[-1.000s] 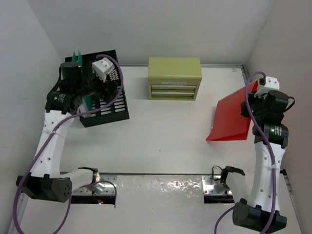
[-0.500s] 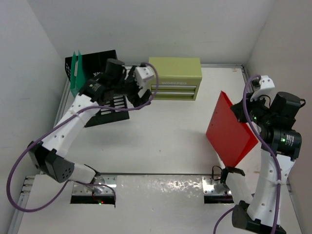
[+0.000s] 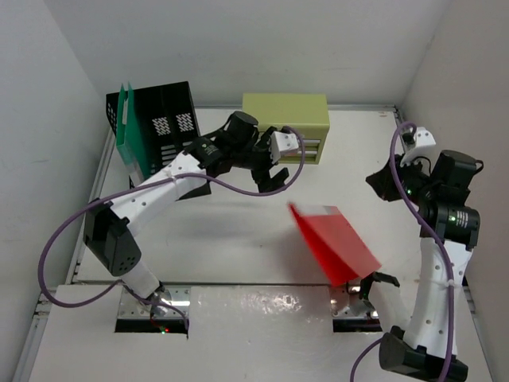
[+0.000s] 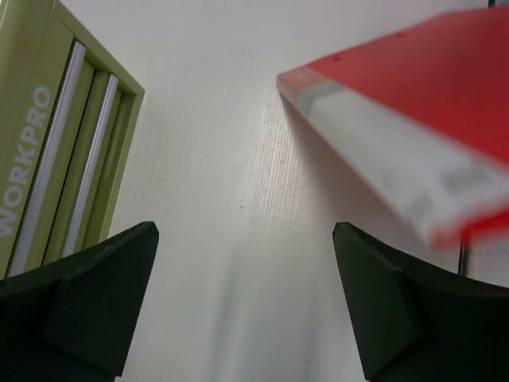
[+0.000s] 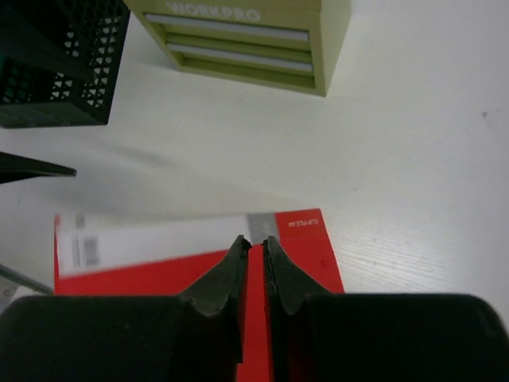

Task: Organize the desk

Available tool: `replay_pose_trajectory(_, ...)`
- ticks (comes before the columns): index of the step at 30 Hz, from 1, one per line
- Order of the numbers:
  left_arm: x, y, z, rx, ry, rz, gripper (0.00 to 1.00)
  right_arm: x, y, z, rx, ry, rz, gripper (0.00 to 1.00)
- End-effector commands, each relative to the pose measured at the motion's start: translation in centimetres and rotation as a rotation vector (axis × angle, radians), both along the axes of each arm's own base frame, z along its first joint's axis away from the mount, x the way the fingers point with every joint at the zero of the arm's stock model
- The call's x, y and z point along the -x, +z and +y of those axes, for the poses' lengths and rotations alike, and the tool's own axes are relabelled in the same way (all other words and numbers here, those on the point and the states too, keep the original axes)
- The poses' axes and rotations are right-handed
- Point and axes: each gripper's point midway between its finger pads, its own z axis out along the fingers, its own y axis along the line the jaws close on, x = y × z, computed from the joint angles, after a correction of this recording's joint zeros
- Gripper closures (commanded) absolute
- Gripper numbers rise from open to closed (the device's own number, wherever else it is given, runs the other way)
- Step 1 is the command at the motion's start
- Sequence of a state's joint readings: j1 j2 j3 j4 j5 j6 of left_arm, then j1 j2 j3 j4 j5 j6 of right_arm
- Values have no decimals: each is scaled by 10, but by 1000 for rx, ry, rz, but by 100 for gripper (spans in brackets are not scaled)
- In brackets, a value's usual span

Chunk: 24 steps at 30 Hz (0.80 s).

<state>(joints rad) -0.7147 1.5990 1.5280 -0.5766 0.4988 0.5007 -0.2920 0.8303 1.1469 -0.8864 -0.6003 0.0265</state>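
Top view, 12 = far wall. The large flat white desk [image 3: 238, 231] with thin metal edge rails filled the floor of the white-walled cell, under both arms.

- 11 o'clock corner: black slotted file rack [image 3: 171, 111], with a flat green folder [image 3: 125, 119] upright at its left side.
- The left gripper [image 3: 269, 179] was out over mid-desk, just in front of the olive-green small drawer chest [image 3: 285, 115], which sat at 12 o'clock. Jaws were wide apart with nothing in them. The left wrist view showed only bare desk between the fingers [image 4: 95, 310].
- The thin red folder [image 3: 334, 243] with a white label strip was at 5 o'clock on the desk, touching neither gripper. It was motion-blurred, so I couldn't tell if it lay flat or had 1 edge up. Long axis ran roughly 11-to-5.
- The right gripper [image 3: 380, 183] was near the 3 o'clock wall. Jaws were almost together with a thin slit between them, pinching nothing. Its wrist view looked down on the label strip.

Key relation: the folder lay at 4-5 o'clock from the left jaws and 7 o'clock from the right jaws. The left gripper looked nearer, with the folder's far corner just beside it. In the left wrist view the labelled edge [image 4: 374, 151] sat at 1-2 o'clock of the gap. My read: it's a left-arm pick, with the jaws turned to close across the 11-to-5 axis.
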Motion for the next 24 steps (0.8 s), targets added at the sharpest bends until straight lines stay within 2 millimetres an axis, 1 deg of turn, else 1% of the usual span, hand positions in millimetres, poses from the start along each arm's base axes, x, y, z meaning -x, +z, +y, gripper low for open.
replay_pose_trajectory(1,5,9,-25,86,-99,-57,9,-12,42,-9,28,-65,-127,88)
replay_pose_trajectory(2,15,-1,-33,65,-151,-74,10,-13,39,-9,21,-57,-114,86)
replay_pose_trajectory(3,23,-22,-34,34,-169,-42,12,-14,27,-6,-10,-50,-82,85)
replay_pose_trajectory(5,32,-43,-31,19,-190,9,13,-15,10,-1,-57,-45,-47,85)
replay_pose_trajectory(6,37,-51,-28,11,-190,20,14,-17,-14,5,-99,-18,-17,83)
replay_pose_trajectory(7,40,-71,-23,-5,-171,47,14,-17,-26,8,-128,-15,1,82)
replay_pose_trajectory(8,39,-79,-19,-15,-154,46,14,-18,-37,8,-139,-18,14,81)
replay_pose_trajectory(9,38,-83,-17,-25,-133,39,14,-18,-57,8,-154,-25,48,79)
replay_pose_trajectory(10,31,-89,-12,-50,-91,29,14,-18,-64,8,-164,-29,67,77)
replay_pose_trajectory(11,27,-90,-9,-60,-71,27,14,-18,-70,9,-173,-35,90,74)
replay_pose_trajectory(12,25,-90,-8,-68,-54,29,14,-18,-80,8,-189,-59,138,64)
replay_pose_trajectory(13,23,-91,-6,-80,-24,43,14,-20,-89,0,-162,-118,166,60)
replay_pose_trajectory(14,26,-94,-7,-89,-24,62,14,-20,-96,-5,-149,-160,187,55)
replay_pose_trajectory(15,30,-97,-6,-102,-23,84,15,-21,-106,-9,-150,-206,216,44)
replay_pose_trajectory(16,29,-102,-3,-122,-2,84,15,-24,-113,-15,-124,-248,227,36)
replay_pose_trajectory(17,33,-108,-3,-141,-4,79,16,-30,-119,-18,-119,-268,217,30)
replay_pose_trajectory(18,34,-119,4,-178,9,74,15,-36,-128,-17,-126,-281,245,24)
replay_pose_trajectory(19,37,-125,8,-193,0,73,15,-42,-136,-22,-117,-304,258,23)
replay_pose_trajectory(20,40,-129,11,-202,-2,81,15,-51,-138,-22,-116,-302,257,23)
replay_pose_trajectory(21,49,-139,17,-227,-8,119,15,-56,-157,-18,-103,-279,327,21)
replay_pose_trajectory(22,54,-143,19,-234,-17,143,15,-61,-165,-18,-82,-277,353,21)
replay_pose_trajectory(23,62,-148,23,-249,-27,174,15,-70,-165,-18,-50,-252,347,21)
replay_pose_trajectory(24,68,-149,23,-243,-41,199,15,-75,-172,-12,-36,-220,360,20)
